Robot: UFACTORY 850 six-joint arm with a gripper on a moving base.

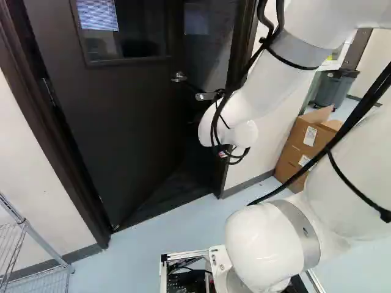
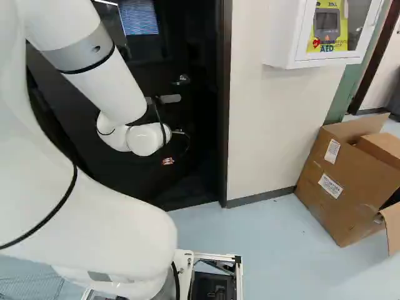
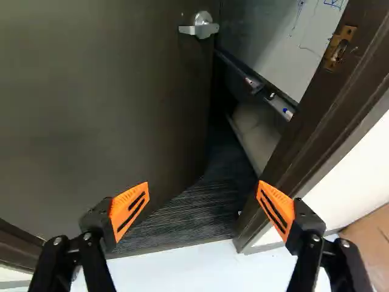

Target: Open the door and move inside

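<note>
The gripper (image 3: 203, 198) is shown released, its orange pads (image 3: 129, 210) spread and nothing grasped between them. The door (image 3: 88, 109) is seen partly open, swung inward from its frame (image 3: 307, 115). The door handle (image 3: 200, 27) is located well ahead of the gripper, near the door's free edge, and is not held. Through the gap, a dark ribbed floor (image 3: 182, 213) and a whiteboard (image 3: 279, 36) are visible. The arm (image 1: 263, 101) is extended toward the doorway, while the cardboard box (image 2: 340, 181) is situated to one side, against the wall (image 2: 256, 131).

The step in hand is judged to be the widening of the opening, unlatching being complete. For the next move, the panel should be pushed farther inward and the base advanced, with clearance from the frame maintained.
</note>
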